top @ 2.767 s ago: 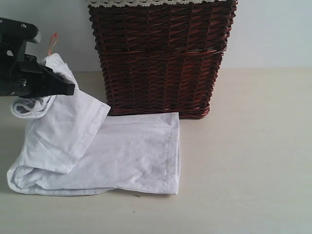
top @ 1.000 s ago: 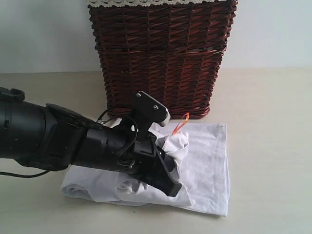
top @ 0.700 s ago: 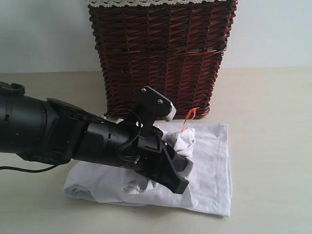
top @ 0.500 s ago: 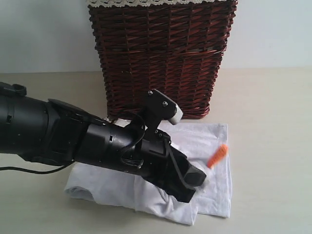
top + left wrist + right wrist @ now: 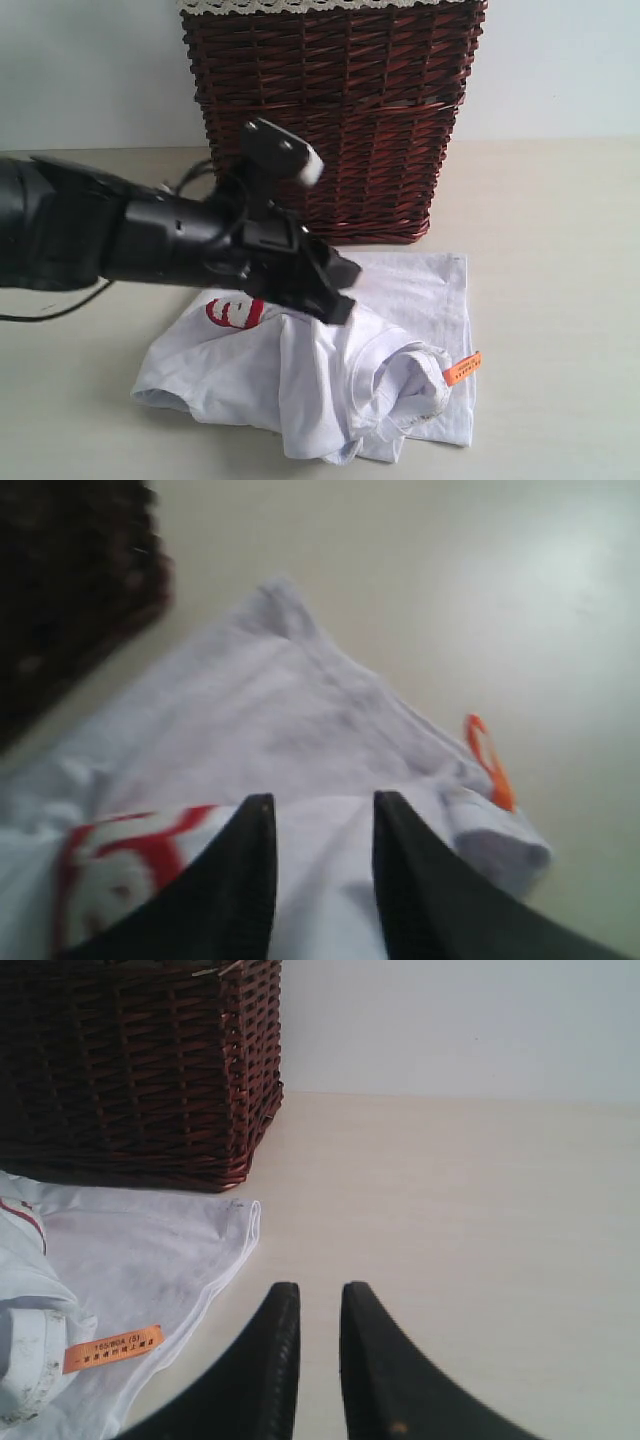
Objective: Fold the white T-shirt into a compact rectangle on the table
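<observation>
The white T-shirt lies bunched on the table in front of the basket. Its collar and orange tag rest at its right front, and some red lettering shows on its left part. My left gripper hangs just above the shirt's middle. Its jaws stand apart in the left wrist view, the gripper open over the white T-shirt below. My right gripper hovers over bare table beside the shirt's hem, its fingers narrowly apart and empty. The exterior view does not show it.
A tall dark wicker basket with a lace-trimmed liner stands right behind the shirt, almost touching its back edge. The left arm stretches across the left half of the table. Bare table lies to the right of the shirt.
The left gripper carried the collar end rightward over the shirt, let it go, then pulled back up and to the left. The collar and tag now lie at the shirt's right front.
</observation>
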You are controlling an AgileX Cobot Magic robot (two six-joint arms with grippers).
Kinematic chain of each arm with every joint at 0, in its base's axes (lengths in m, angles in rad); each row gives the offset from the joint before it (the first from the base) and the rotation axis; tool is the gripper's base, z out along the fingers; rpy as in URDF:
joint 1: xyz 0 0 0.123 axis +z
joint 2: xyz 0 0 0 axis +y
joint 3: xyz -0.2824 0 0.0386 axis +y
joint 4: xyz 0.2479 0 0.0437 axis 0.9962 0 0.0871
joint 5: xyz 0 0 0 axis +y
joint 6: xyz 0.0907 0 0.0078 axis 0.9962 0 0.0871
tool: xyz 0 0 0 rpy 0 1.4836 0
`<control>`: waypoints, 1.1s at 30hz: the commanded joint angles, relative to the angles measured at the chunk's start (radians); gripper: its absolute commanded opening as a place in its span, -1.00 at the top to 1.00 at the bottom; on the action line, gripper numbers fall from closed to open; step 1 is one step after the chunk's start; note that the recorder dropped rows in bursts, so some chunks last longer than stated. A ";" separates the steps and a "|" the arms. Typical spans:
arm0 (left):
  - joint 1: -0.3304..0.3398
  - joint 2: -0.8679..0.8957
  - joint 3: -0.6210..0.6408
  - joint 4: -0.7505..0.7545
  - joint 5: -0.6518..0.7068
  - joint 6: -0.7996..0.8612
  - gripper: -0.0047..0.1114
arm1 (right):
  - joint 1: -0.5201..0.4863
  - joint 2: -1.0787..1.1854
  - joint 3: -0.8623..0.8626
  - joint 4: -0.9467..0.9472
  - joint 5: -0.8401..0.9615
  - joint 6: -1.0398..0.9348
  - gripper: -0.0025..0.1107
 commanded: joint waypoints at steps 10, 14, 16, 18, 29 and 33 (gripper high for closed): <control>0.476 -0.297 0.120 -0.008 -0.026 -0.207 0.92 | -0.003 -0.006 0.005 -0.001 -0.011 -0.006 0.67; 0.550 -0.421 0.164 -0.008 -0.060 -0.233 0.92 | -0.003 -0.006 0.005 -0.001 -0.011 -0.006 0.67; 0.552 -0.522 0.169 -0.008 -0.110 -0.228 0.92 | -0.003 -0.006 0.005 -0.001 -0.011 -0.006 0.67; 0.552 -0.624 0.169 -0.008 -0.122 -0.221 0.92 | -0.003 -0.006 0.005 -0.001 -0.011 -0.006 0.67; 0.552 -1.276 0.332 0.050 -0.144 -0.139 0.92 | -0.003 -0.006 0.005 -0.001 -0.011 -0.007 0.67; 0.552 -1.398 0.487 0.124 -0.180 -0.111 0.92 | -0.003 -0.006 0.005 -0.001 -0.011 -0.006 0.67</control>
